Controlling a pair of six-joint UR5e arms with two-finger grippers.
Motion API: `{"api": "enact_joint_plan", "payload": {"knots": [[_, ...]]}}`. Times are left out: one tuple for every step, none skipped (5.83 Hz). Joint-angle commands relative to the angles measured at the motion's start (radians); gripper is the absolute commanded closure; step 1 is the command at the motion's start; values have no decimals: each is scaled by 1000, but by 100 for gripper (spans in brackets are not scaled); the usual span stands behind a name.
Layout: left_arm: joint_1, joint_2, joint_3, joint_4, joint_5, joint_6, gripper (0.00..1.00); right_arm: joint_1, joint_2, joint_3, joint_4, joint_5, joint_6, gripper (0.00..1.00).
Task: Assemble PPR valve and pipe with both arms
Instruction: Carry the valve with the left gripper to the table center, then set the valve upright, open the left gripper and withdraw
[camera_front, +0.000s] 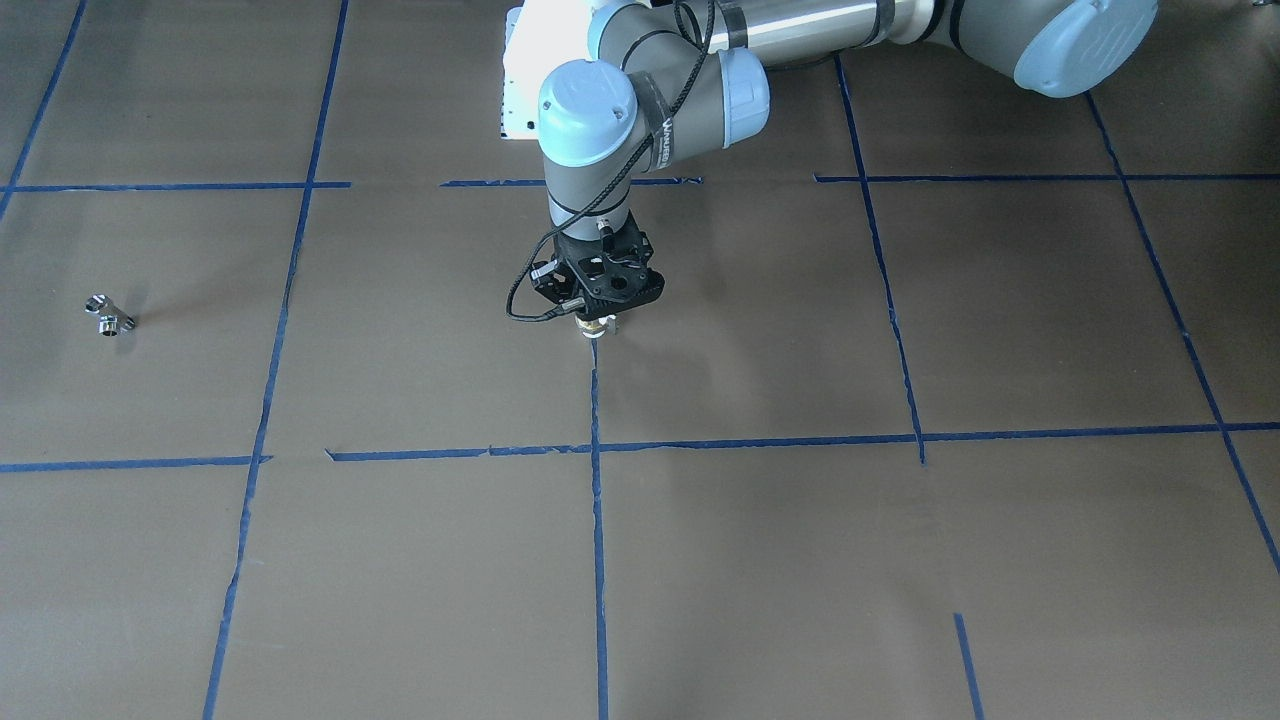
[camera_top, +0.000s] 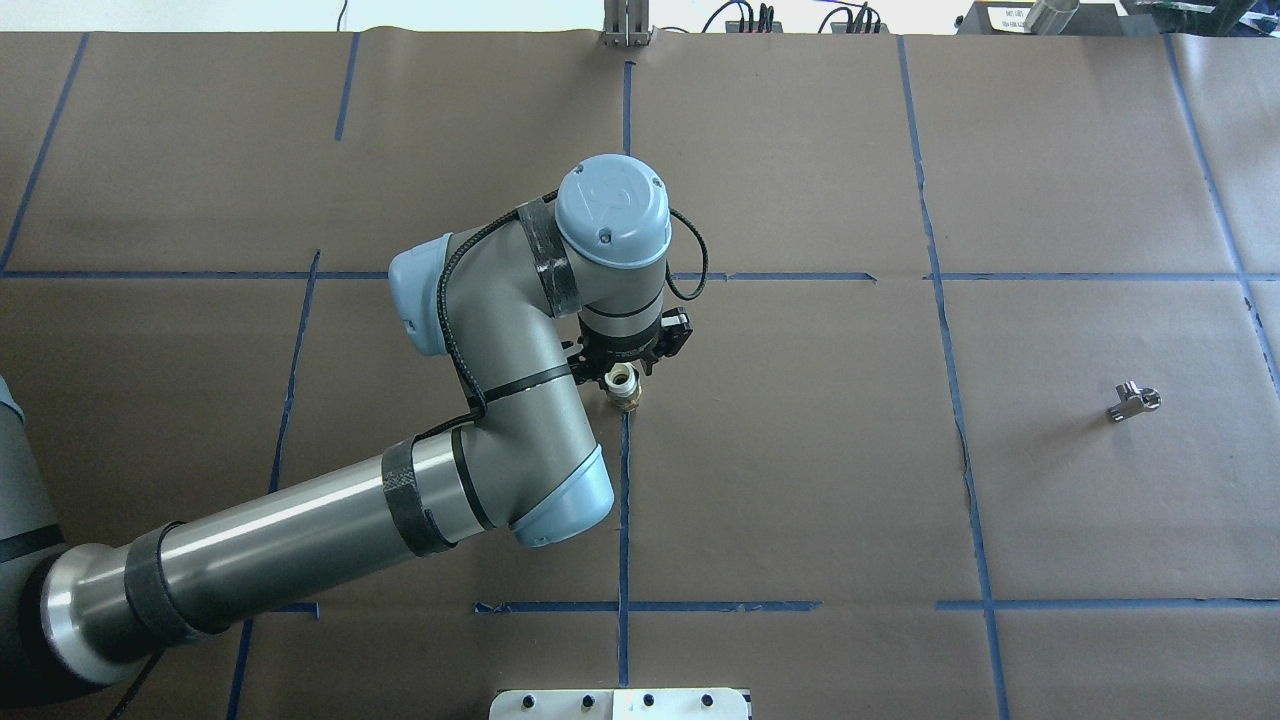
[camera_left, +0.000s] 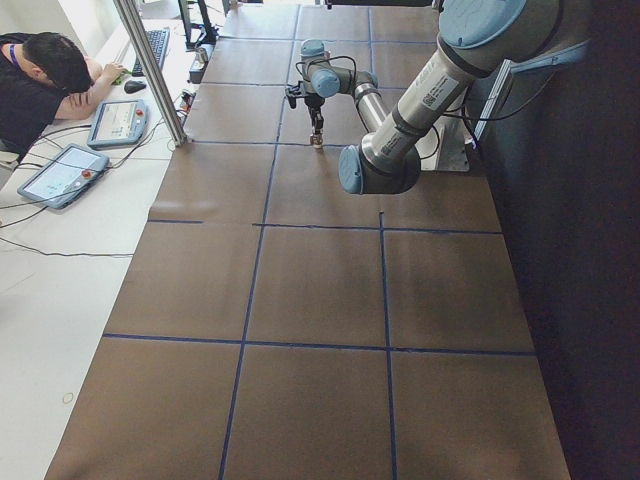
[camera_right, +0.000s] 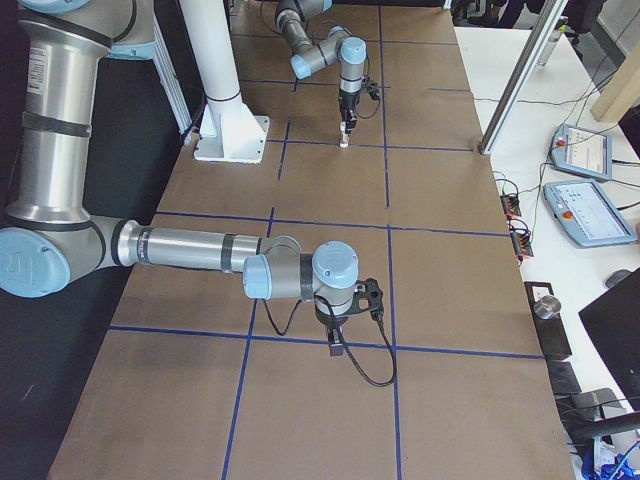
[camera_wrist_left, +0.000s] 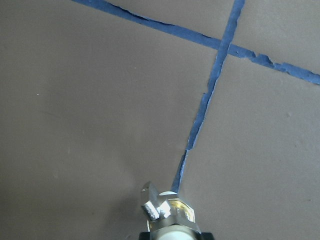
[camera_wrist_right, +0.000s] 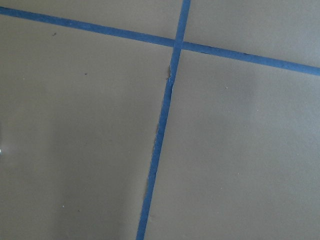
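L fingers (camera_front: 600, 311) are opening around the PPR valve (camera_top: 622, 385), seemingly just touching the counter (camera_front: 800, 560). The pipe (camera_top: 1133, 401) lies well apart on the R side. Can't tell whether R fingers (camera_right: 335, 347) are clenched or released.

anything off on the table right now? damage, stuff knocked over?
Only cosmetic: the blue tape is ragged and torn along its edges, and the grid lines have gaps. The PPR valve stands upright in the opening left gripper. The pipe lies well apart on the robot's right; no visible damage.
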Motion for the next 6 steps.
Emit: {"api": "enact_joint_plan", "payload": {"knots": [[-4, 4, -25, 1, 11, 5, 0, 0, 0, 0, 0, 2, 0, 0], [-15, 8, -77, 16, 5, 17, 0, 0, 0, 0, 0, 0, 0, 0], [-22, 13, -86, 18, 3, 19, 0, 0, 0, 0, 0, 0, 0, 0], [-54, 69, -136, 21, -37, 81, 0, 0, 0, -3, 0, 0, 0, 0], [-121, 188, -275, 100, -108, 240, 0, 0, 0, -8, 2, 20, -2, 0], [-201, 320, -418, 181, -141, 452, 0, 0, 0, 1, 11, 34, 0, 0]]}}
